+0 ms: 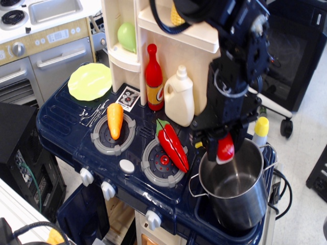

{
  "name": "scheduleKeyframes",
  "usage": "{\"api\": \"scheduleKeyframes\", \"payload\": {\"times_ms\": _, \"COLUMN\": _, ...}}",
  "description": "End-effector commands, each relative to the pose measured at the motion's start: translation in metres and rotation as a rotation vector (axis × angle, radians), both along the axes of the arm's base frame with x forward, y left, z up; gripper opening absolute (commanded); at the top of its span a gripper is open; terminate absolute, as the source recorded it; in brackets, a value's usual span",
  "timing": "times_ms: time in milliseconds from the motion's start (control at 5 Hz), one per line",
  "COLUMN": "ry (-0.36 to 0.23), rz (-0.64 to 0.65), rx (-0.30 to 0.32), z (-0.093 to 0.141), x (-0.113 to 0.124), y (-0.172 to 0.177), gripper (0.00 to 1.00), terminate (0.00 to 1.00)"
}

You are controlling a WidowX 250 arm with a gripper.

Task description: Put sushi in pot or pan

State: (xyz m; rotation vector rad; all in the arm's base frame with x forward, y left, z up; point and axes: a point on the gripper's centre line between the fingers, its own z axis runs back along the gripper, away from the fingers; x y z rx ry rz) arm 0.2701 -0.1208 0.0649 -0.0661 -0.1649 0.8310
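My gripper [225, 145] is shut on the sushi [225, 148], a small glossy red toy with a white base, and holds it just above the far left rim of the shiny steel pot [235, 185]. The pot stands at the right end of the dark blue toy stove [66, 122], and what shows of its inside is empty. The black arm [237, 61] comes down from the top of the frame.
A red chili pepper [172, 145] lies on the middle burner and an orange carrot [115, 120] on the left burner. A red bottle [154, 79] and white jug [179, 97] stand at the cream shelf unit. A green plate [90, 81] lies at the back left.
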Motion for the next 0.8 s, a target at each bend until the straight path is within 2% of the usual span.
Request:
{"api": "scheduleKeyframes", "payload": {"times_ms": 0, "ry": -0.034, "rz": 0.006, "rx": 0.021, "z": 0.0095, "x": 0.0106, "y": -0.0064, "gripper": 1.0, "terminate": 0.0}}
{"api": "scheduleKeyframes", "payload": {"times_ms": 400, "ry": -0.034, "rz": 0.006, "rx": 0.021, "z": 0.0095, "x": 0.0106, "y": -0.0064, "gripper": 1.0, "terminate": 0.0}}
{"api": "scheduleKeyframes", "payload": {"times_ms": 600, "ry": -0.034, "rz": 0.006, "rx": 0.021, "z": 0.0095, "x": 0.0106, "y": -0.0064, "gripper": 1.0, "terminate": 1.0}}
